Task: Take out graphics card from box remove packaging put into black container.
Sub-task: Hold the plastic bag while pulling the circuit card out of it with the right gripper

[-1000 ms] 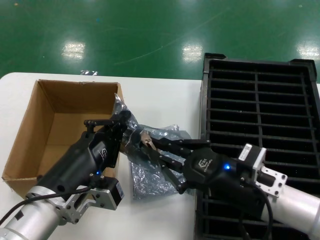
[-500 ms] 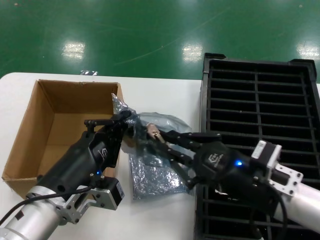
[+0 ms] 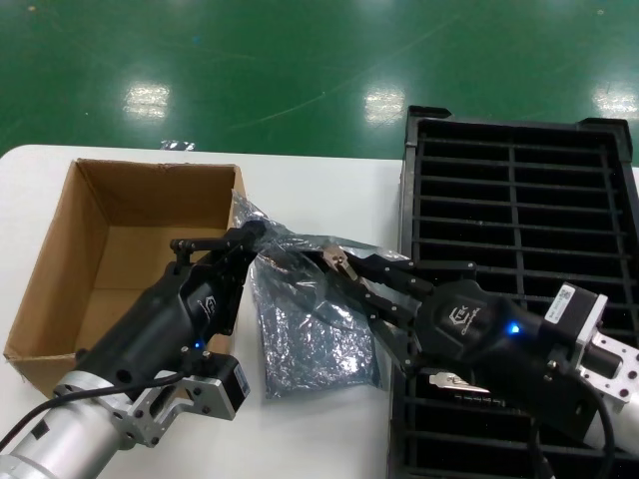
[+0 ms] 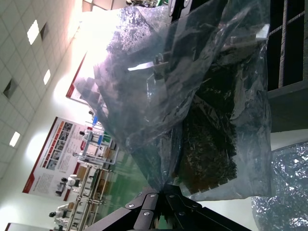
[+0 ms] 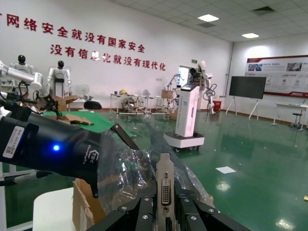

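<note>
Step in hand: unbagging. The packaging is pinched shut at its closed end by the left end effector, between the box and the black container. The graphics card is clamped by its silver bracket in the right end effector, at the bag mouth. A second bag lies on the worktop. Next, judged: card drawn clear toward the container while the bag is held.

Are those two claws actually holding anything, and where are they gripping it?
The left gripper pinches the packaging at its upper corner; the right gripper clamps the graphics card by its silver bracket end.
</note>
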`<state>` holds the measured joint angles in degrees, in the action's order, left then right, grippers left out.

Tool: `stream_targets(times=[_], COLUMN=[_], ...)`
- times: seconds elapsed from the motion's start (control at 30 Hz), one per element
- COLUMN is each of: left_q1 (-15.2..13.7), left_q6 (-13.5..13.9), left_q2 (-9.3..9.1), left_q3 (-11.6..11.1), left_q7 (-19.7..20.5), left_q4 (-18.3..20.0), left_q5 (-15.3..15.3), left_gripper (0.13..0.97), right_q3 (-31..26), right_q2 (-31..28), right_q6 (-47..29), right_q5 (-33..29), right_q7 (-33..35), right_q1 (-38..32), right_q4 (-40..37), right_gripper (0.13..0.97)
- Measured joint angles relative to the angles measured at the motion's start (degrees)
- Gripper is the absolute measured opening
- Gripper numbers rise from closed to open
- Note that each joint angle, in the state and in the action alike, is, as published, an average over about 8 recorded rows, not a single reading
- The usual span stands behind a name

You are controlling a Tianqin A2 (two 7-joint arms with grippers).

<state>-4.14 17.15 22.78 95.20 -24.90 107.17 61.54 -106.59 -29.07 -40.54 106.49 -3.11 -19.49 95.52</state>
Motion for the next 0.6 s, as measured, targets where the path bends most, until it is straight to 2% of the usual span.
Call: stream_targets(times=[0.6], left_q1=[0.0], left_q6=[0.0], left_q2=[0.0], left_q3=[-0.01], left_q7=[0.0], left_q4=[0.0], left_q5=[0.0], left_gripper=[0.139], right_q3=[-5.44], right_q2=[3.1], right_q6=[-3.61], right_q5=[-2.14], right_q7=[2.69], right_q1=[-4.53], right_q4=[-5.18], right_gripper=[0.193])
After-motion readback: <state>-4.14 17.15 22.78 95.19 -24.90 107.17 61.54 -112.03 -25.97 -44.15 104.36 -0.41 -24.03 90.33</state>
